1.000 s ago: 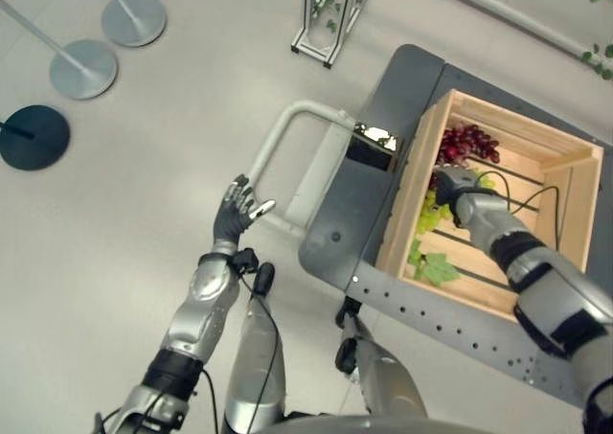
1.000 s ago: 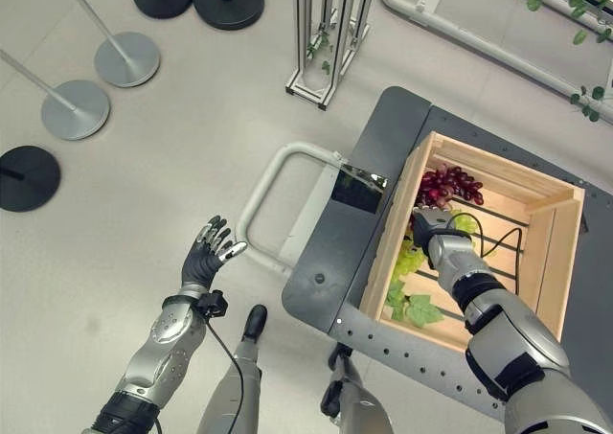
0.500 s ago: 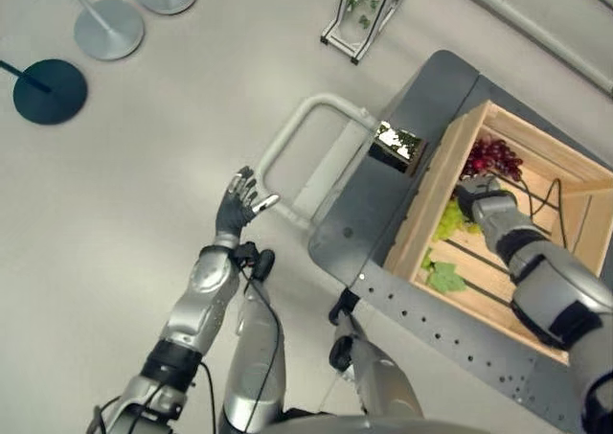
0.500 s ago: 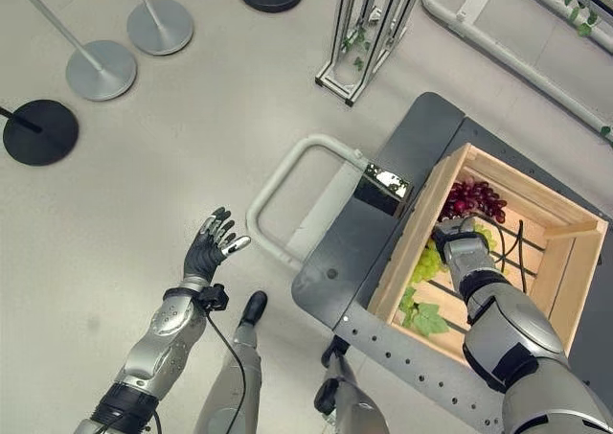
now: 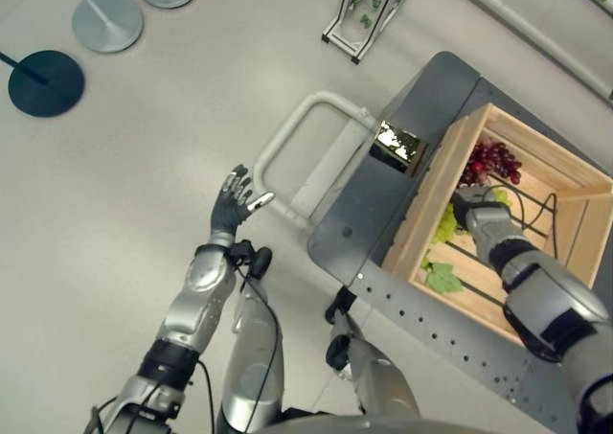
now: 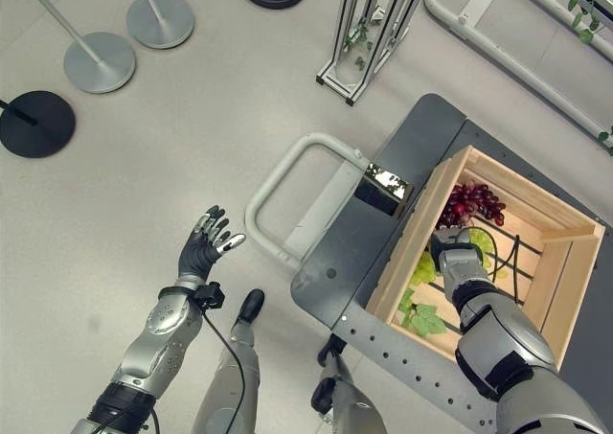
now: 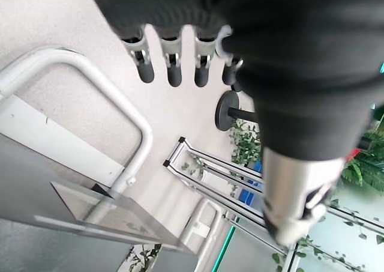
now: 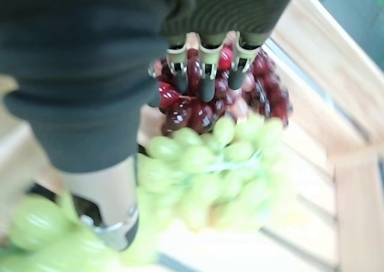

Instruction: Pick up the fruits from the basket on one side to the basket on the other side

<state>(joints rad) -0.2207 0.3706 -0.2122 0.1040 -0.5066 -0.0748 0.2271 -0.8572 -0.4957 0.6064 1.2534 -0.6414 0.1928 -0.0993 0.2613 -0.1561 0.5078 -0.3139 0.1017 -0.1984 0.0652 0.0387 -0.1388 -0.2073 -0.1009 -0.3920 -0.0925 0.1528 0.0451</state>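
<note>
**Right hand stays over the grapes; hand and view have both shifted**

Nothing on the cart (image 5: 364,204) has changed place since a second ago. The whole picture has slid, so the camera moved, and the right hand has moved a little too. At centre right of the frame the cart carries one wooden crate (image 5: 548,145).

The right hand (image 5: 471,209) reaches into the crate, its fingers (image 8: 207,86) fairly straight and holding nothing, their tips at the red bunch (image 5: 490,160). The left hand (image 5: 230,214) is spread wide over the floor at centre left, beside the cart's handle.

The fruit lies in the crate's upper half: one red bunch, and green grapes (image 8: 228,164) just below it, one bunch for certain and perhaps a second. One leaf (image 5: 442,279) lies near the crate's lower wall.

Grapes of this kind are likely light, soft and loose. A squeeze would probably bruse or shed them. The stem, or a cupped hold under the whole bunch, looks the safest grip.
</note>
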